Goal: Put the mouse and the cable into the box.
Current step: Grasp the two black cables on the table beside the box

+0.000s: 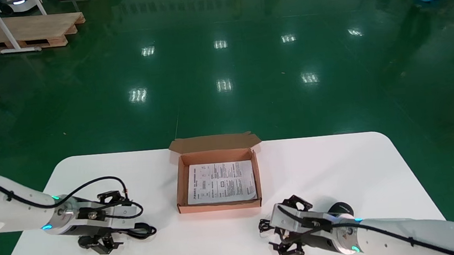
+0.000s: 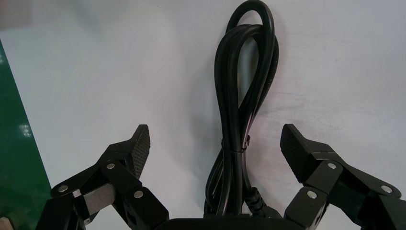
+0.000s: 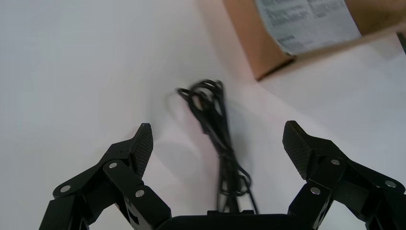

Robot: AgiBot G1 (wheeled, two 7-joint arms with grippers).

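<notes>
Box [image 1: 219,206]: brown cardboard, matt, raw edges. Sheet [image 1: 221,182] inside it: white printed paper. Table [image 1: 335,167]: white, smooth, faint satin sheen. Cable [image 2: 233,129]: black rubbery jacket, slight gloss. Left gripper [image 2: 214,146]: black matt plastic links, metal rivets; pads [image 2: 141,143] finely cross-hatched, rough. Floor [image 1: 222,63]: green, mirror-glossy. Pallet [image 1: 25,32]: bare wood.

Bright, even overhead light thru-out. Head view: glossy floor [image 1: 226,115] mirrors the ceiling lamps as two rows of white glare spots, w/ dimmer streaks farther back. Tabletop [image 1: 335,167] reads bright white, no hard shadows; only a soft, faint shadow left of the box [image 1: 180,184] & along its front. Left wrist view: cable [image 2: 239,110] throws a weak, diffuse shadow to one side. Right wrist view: tabletop nearly washed out, w/ a soft grey shadow beside the cord [image 3: 215,124].
</notes>
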